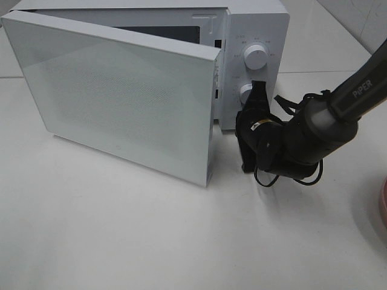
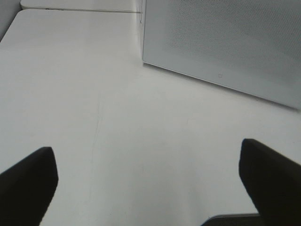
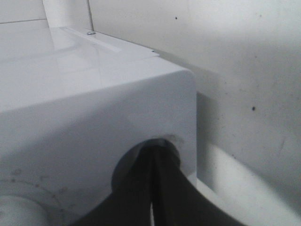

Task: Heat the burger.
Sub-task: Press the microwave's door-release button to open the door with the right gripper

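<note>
1. Left gripper [image 2: 146, 160] sits closest in its wrist view - fingers spread wide, nothing between them, hovering over bare white table [image 2: 108, 113].
2. Microwave door [image 1: 121, 96] hangs open, swung out toward the front; its perforated panel also fills the corner of the left wrist view.
3. Right gripper [image 1: 257, 90] is pinched fully closed and holds nothing. Its tips are at the door-release button [image 1: 245, 92] on the microwave [image 1: 260, 24] control panel, below the knob [image 1: 254, 57]. Touching or just beside, can't tell.
4. Burger: not visible in any of the 3 views. The oven cavity is hidden behind the open door, so can't tell if it is inside. A pink plate rim [image 1: 383, 202] shows at the table's right edge, and no burger is seen on that sliver.
5. Step, judged: pressing the door-release button to open the microwave.
6. Next move calls for getting the door open wider - likely the free left arm's job.
</note>
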